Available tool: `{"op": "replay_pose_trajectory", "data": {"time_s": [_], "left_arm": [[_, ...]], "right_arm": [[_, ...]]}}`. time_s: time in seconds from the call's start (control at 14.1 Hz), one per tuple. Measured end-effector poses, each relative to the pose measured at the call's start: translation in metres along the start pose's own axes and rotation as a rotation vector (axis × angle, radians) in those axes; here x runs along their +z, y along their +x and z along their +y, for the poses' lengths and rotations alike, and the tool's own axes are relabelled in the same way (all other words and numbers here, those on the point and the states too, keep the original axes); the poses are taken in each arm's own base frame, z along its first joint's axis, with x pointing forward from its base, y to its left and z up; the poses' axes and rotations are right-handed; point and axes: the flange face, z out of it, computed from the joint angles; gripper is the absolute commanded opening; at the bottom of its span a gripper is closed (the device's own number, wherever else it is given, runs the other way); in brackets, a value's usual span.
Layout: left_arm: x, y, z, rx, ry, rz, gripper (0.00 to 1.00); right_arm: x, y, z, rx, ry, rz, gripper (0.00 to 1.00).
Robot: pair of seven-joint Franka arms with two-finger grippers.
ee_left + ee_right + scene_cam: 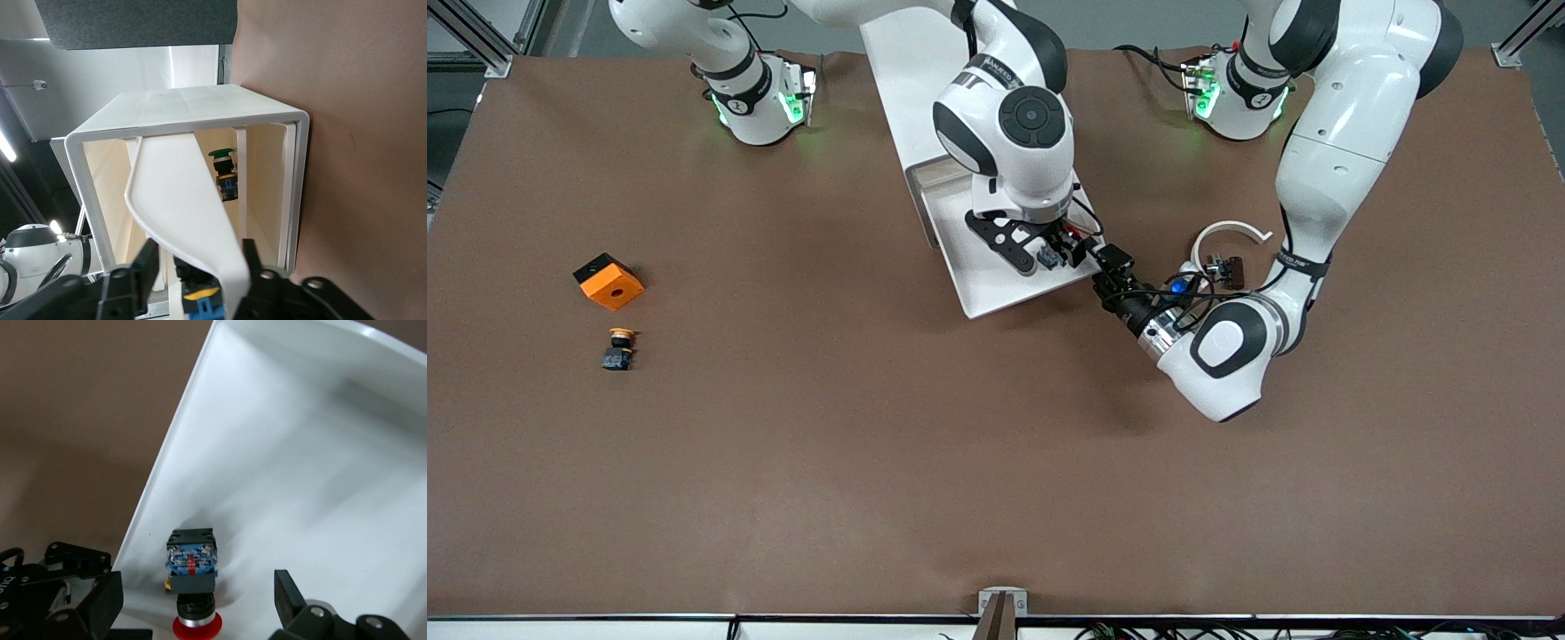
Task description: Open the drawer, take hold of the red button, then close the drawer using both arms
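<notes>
One red button (192, 577) lies in the white drawer (996, 284), between the right gripper's (193, 603) wide-open fingers. The left gripper (200, 270) straddles the drawer handle (183, 210), fingers apart.

Three buttons (192, 583), one cube (608, 282), one drawer (1005, 284).

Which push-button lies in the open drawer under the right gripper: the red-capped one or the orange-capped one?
The red-capped button, between the open right gripper's fingers. The orange-capped button sits on the table beside the orange cube.
</notes>
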Motion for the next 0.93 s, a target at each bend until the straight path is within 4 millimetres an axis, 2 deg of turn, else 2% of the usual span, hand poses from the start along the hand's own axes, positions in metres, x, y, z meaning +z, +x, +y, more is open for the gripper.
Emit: {"op": "replay_pose_trajectory", "data": {"time_s": [0.21, 0.57, 0.78, 0.93], "left_arm": [[-0.011, -0.003, -0.006, 0.071, -0.027, -0.016, 1.0], [-0.025, -0.01, -0.028, 0.208, -0.091, 0.0, 1.0], [-0.034, -0.012, -0.038, 0.312, -0.142, 0.038, 1.0], [-0.038, -0.015, -0.047, 0.388, -0.173, 0.067, 1.0]], "right_arm": [[0.017, -0.005, -0.002, -0.009, -0.001, 0.008, 1.0], [0.052, -0.008, -0.01, -0.013, 0.032, 0.014, 1.0], [0.056, -0.009, -0.01, -0.016, 0.03, 0.017, 1.0], [0.056, -0.008, -0.011, -0.015, 0.032, 0.019, 0.9]]}}
